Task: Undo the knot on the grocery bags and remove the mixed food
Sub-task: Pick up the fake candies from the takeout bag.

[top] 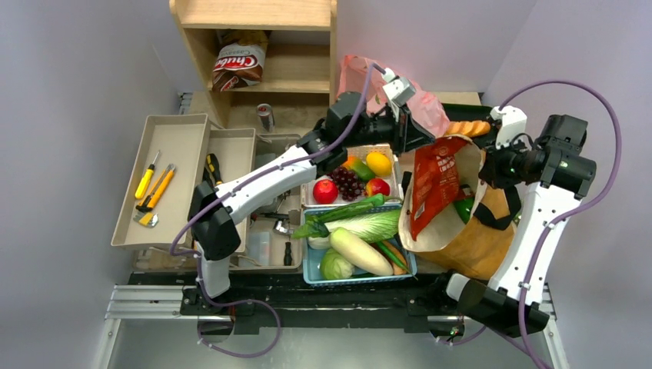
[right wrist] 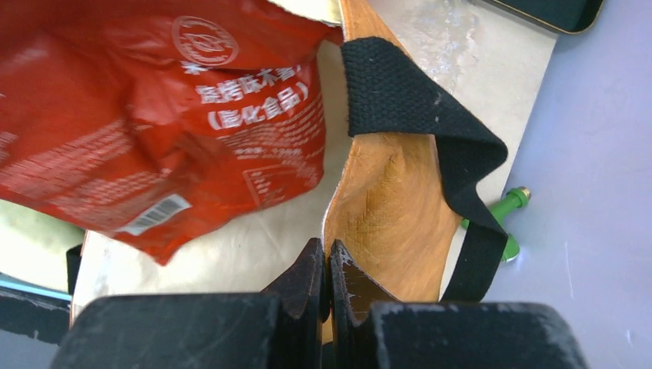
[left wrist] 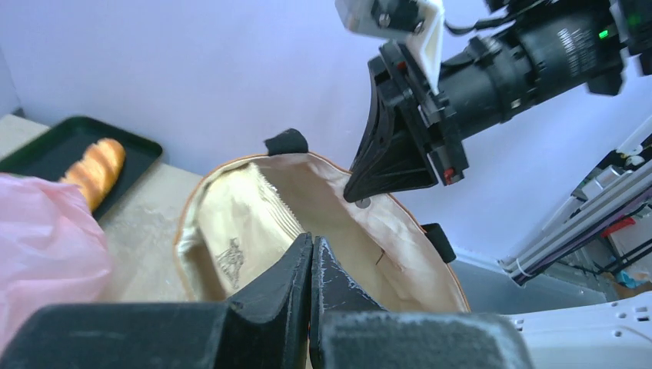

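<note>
Right claw point(right wrist: 327, 265) pinches the right rim of the paper bag point(top: 469, 246). Left claw point(left wrist: 311, 261) is shut at the far-left rim, grip unclear, probably to lift out the red snack bag. Red snack bag point(right wrist: 154, 115) pokes out; pink bag point(top: 352, 75) lies beyond.

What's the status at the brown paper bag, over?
Left fingers shut over brown paper bag's mouth, grip unclear. Right fingers shut on its rim. Red snack bag sticking out, not yet removed. Black strap hangs beside right fingers.
</note>
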Tool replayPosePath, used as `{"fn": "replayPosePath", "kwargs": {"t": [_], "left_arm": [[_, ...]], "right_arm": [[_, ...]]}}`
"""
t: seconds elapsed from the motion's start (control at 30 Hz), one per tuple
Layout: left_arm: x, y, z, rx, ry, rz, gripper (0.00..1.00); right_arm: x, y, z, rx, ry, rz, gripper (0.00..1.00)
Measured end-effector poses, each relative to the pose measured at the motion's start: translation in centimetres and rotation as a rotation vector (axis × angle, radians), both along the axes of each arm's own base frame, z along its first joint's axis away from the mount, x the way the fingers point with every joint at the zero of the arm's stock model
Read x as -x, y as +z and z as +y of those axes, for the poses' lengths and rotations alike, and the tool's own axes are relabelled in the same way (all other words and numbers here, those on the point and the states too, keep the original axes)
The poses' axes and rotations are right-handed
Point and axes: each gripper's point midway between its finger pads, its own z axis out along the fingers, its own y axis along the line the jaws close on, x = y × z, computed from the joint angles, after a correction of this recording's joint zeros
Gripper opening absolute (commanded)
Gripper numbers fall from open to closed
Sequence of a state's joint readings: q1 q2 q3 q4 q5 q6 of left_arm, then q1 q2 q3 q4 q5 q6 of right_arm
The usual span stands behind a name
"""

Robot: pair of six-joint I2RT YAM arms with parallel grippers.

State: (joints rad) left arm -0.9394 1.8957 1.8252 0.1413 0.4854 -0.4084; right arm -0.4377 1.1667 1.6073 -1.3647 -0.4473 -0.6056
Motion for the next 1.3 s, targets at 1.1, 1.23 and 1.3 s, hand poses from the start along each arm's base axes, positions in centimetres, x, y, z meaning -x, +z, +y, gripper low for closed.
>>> {"fn": "replayPosePath", "kwargs": {"t": [1.1,1.23,1.3], "left_arm": [[1.0,14.1,5.9,0.177,-0.048,-0.210,0.04],[0.6,12.5,7.5,0.120,-0.020,-0.188,0.54],[-0.2,10.1,9.0,0.055,0.035,-0.121,0.69]], "right_arm": [[-1.8,9.5,5.1,-0.188,0.235,-0.324,0.97],[-0.8,10.9,7.2,-0.183,0.332,-0.382,0.94],[-0.6,10.8,8.1,-0.191,0.368,-0.378,0.93]]}}
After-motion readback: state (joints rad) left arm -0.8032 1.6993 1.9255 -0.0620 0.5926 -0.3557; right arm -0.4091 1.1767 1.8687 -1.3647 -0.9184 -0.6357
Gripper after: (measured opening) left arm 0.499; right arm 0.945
